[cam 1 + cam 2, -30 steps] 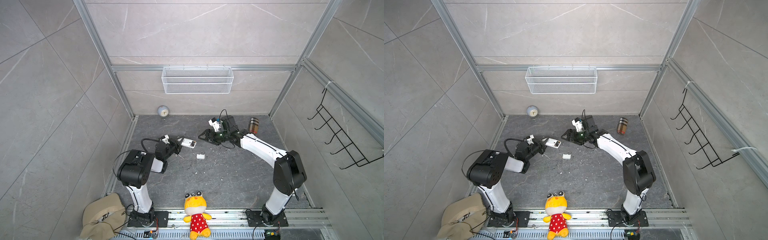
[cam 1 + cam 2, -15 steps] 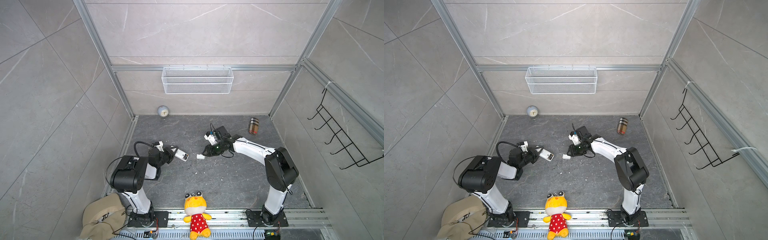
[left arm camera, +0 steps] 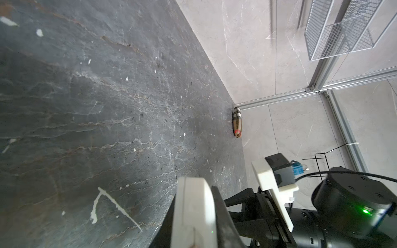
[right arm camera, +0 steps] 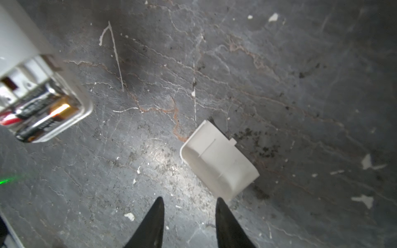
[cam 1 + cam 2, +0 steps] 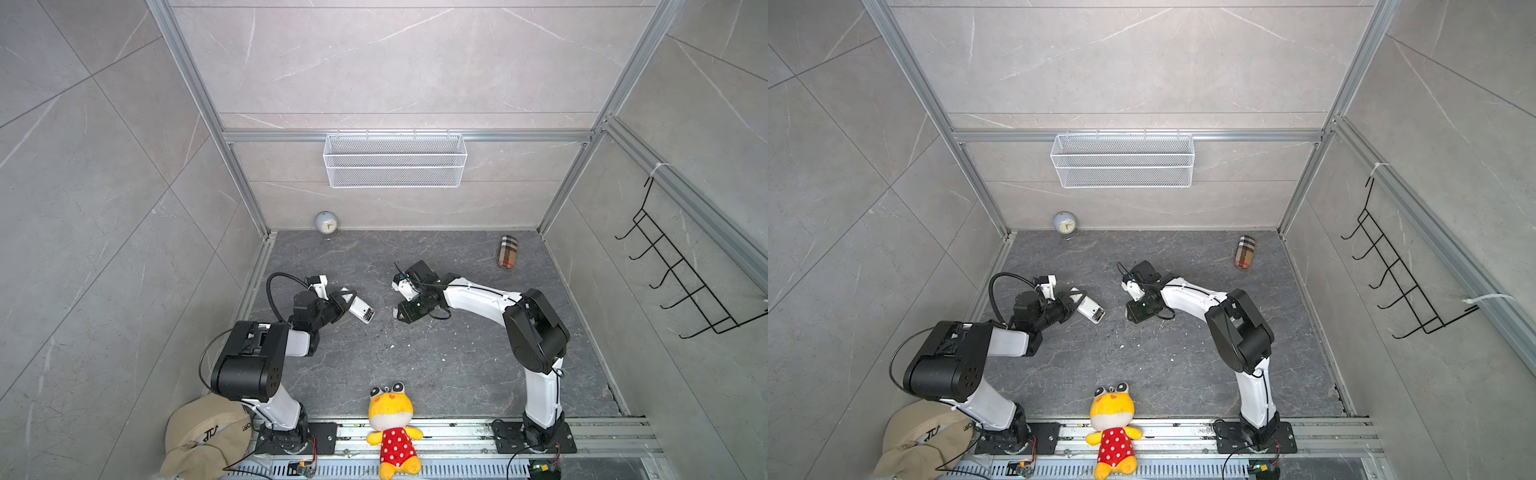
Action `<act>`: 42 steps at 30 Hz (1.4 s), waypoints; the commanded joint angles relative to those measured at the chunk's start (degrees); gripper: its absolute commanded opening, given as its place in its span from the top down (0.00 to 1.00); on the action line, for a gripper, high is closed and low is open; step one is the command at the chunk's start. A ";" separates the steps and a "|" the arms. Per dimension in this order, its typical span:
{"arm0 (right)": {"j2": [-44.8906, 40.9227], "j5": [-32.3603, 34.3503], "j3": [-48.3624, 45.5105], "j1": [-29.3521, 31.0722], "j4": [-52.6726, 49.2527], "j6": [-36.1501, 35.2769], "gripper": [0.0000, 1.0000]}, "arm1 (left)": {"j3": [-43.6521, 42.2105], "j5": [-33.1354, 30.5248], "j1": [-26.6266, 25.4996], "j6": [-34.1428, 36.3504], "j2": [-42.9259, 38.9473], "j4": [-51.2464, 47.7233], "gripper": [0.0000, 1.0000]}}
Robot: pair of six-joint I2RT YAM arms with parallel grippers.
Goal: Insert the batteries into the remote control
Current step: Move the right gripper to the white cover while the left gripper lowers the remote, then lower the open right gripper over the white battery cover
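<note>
Change over the last second: the right gripper (image 5: 398, 312) has come down near picture centre. It now sits low over the loose white cover (image 4: 219, 163). The left gripper (image 5: 341, 300) pulled the remote control (image 5: 360, 311) toward lower left, then moved it only a little in the last half second.

The left gripper is pinched tight on the remote control's body, left of centre in both top views. The right jaws are parted with nothing between them. One fingertip (image 4: 221, 206) is right at the cover's near corner — touching or not, cannot tell.

Judgement: the batteries look loaded and only the cover is left. The right arm is lining up to pick it, grasp not yet made.

View differences:
- **Right wrist view:** the only one showing the batteries (image 4: 40, 116) — dark cells, one with a gold end, lying side by side in the open compartment at the left edge of the frame. It also shows the cover on the floor just right of centre, hollow side up it seems.
- **Top views:** the cover is hidden under the right gripper, and the compartment is too small to read.
- **Left wrist view:** the remote control (image 3: 193, 210) shows edge-on at bottom centre between dark fingers, with no compartment visible.
</note>
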 commanded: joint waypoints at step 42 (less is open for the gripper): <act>10.59 11.57 14.71 4.85 -10.98 -7.82 0.96 | 0.28 2.98 1.75 -2.02 1.35 6.39 0.91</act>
